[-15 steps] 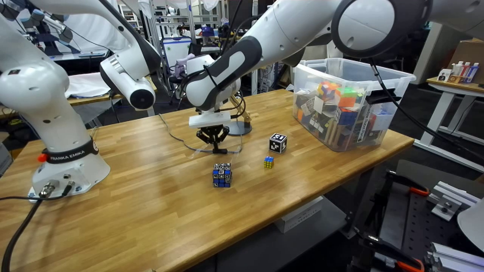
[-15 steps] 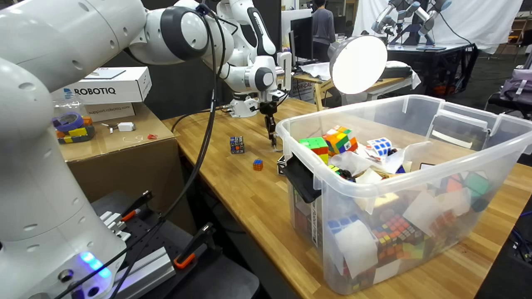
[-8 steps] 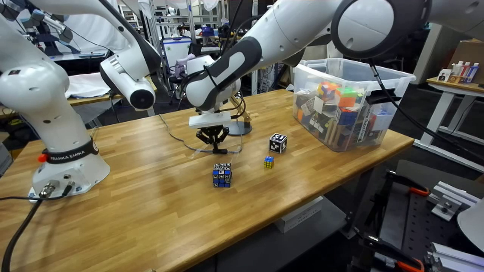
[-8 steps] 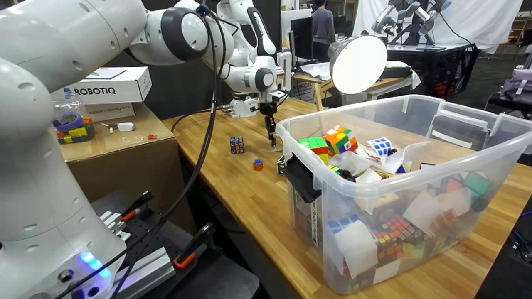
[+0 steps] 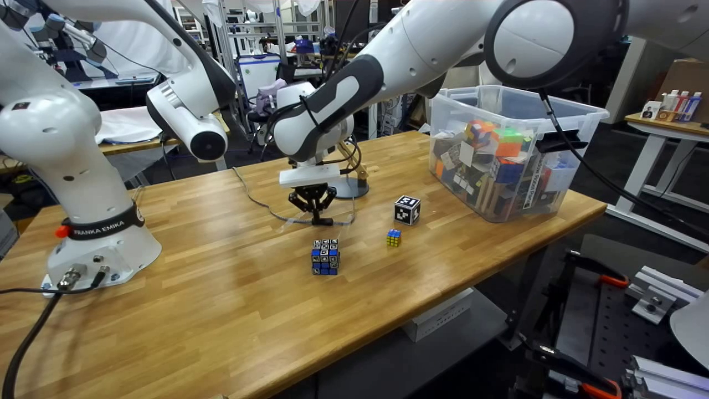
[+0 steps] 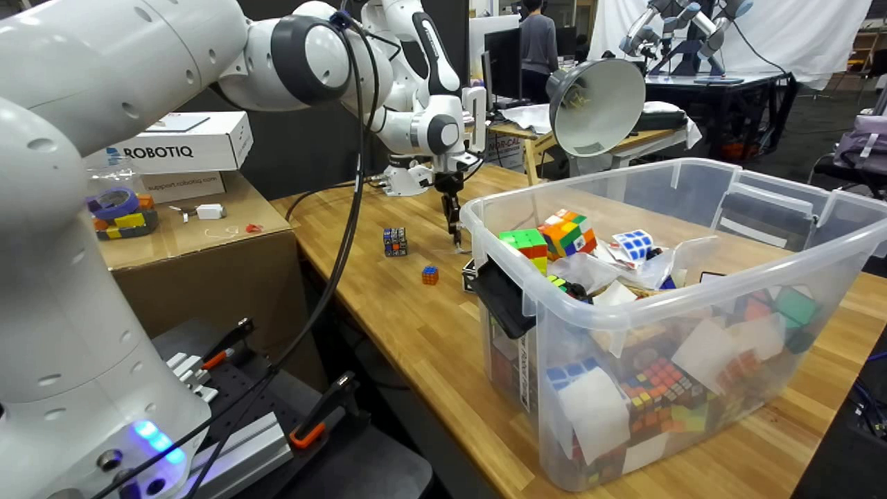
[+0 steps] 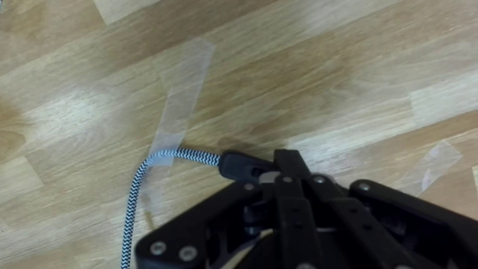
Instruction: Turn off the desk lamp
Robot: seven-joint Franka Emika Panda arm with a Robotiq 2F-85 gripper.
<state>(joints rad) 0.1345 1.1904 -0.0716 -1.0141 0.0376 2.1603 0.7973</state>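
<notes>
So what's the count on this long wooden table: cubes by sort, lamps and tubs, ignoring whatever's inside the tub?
Puzzle cubes: 2 (bigger cube, tiny cube)
Black-and-white cube: 1
Desk lamp: 1
Clear tub: 1
Total: 5

Your gripper (image 7: 291, 162) is black, and the arm (image 5: 426, 47) you drive is white with dark grey bands. You see a grey lamp head (image 6: 603, 114), off-white inside; the lamp stem (image 5: 361, 170) is tan, the lamp base (image 5: 354, 190) dark grey. In your wrist view the cord (image 7: 132, 206) carries a black-and-white zigzag, its housing (image 7: 239, 166) black. The table (image 5: 221, 299) is streaked honey brown, the bigger cube (image 5: 325, 259) blue with black-and-white markings, and the small cube (image 5: 394, 238) blue, yellow and orange.
</notes>
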